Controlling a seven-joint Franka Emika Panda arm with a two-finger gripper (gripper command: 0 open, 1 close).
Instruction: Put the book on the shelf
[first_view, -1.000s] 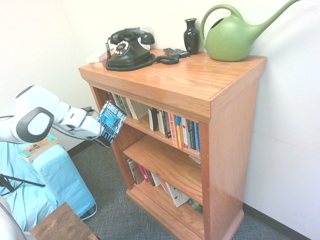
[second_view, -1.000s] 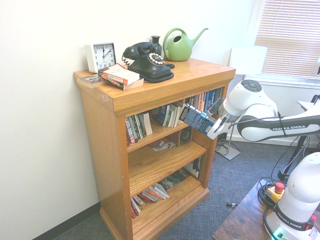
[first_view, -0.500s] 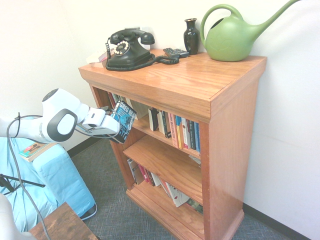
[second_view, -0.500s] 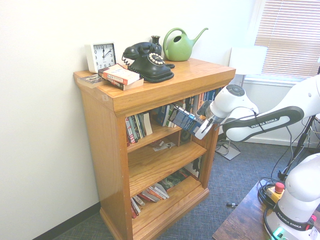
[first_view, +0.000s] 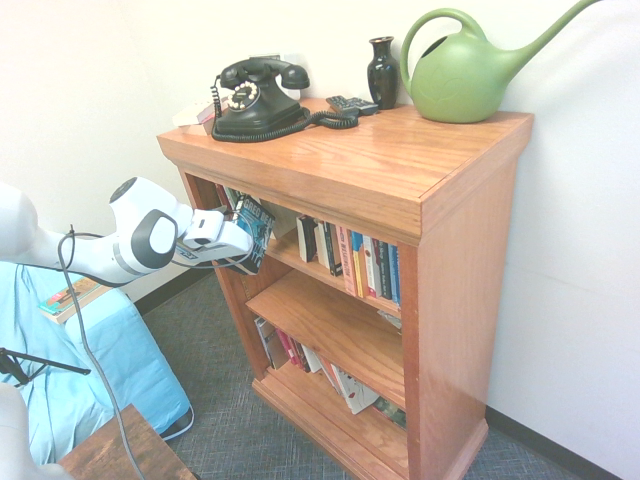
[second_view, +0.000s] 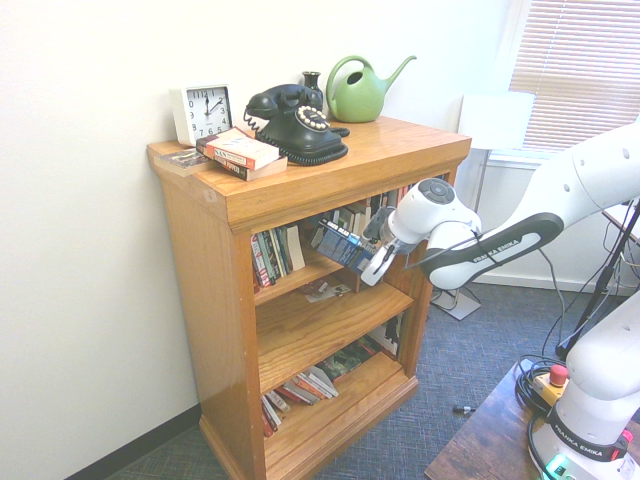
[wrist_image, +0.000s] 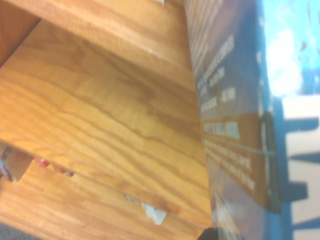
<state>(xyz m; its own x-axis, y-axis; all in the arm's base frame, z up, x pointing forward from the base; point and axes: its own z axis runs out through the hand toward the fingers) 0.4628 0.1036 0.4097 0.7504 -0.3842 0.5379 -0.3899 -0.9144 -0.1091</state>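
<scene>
The big wooden bookcase (first_view: 420, 200) has a shelf (second_view: 315, 268) full of standing books. The gripper (second_view: 372, 262) is clamped on the book (second_view: 340, 243), tilted, right at the shelf's front.

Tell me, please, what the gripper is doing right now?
Gripper: fingers closed on the thick teal-and-black paperback book, held at the orange-brown wooden bookcase's top shelf.

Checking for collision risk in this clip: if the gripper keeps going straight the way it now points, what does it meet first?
The gripper, shut on the book, aims down into the bookcase. The book's leading end would probably meet the shelf or the upright paperbacks on it first; depth is hard to judge.
</scene>
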